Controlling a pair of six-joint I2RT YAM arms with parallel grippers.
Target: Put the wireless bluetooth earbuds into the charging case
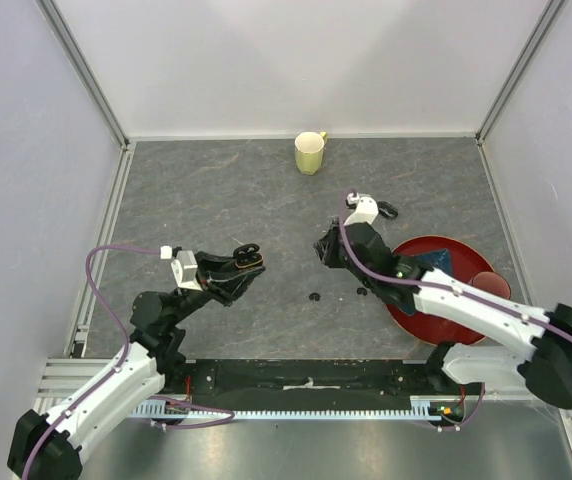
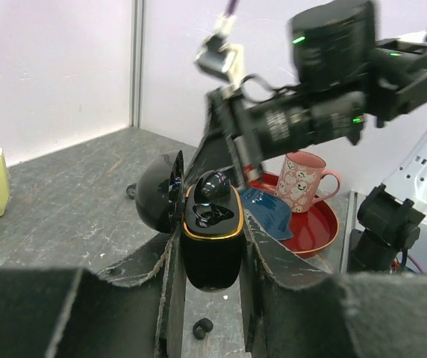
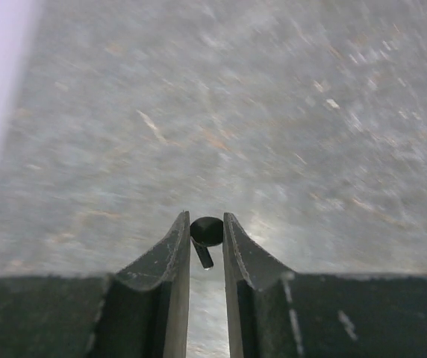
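My left gripper (image 1: 249, 256) is shut on the charging case (image 2: 212, 250), a glossy black pod with a gold rim, and holds it upright above the table with its lid (image 2: 160, 195) swung open to the left. One glossy black earbud (image 2: 213, 184) sits in the far slot; the near slot (image 2: 213, 213) looks empty. My right gripper (image 1: 323, 248) hovers just right of the case and is shut on a small black earbud (image 3: 207, 232) at its fingertips. Two more earbuds (image 1: 314, 297) (image 1: 359, 291) lie on the table below; one of them shows under the case (image 2: 201, 327).
A yellow-green mug (image 1: 309, 152) stands at the back. A red plate (image 1: 466, 330) at the right holds a blue piece (image 2: 266, 209) and a pink mug (image 2: 304, 179). A black looped thing (image 1: 387, 210) lies behind the right wrist. The right arm (image 2: 310, 119) is close beside the case.
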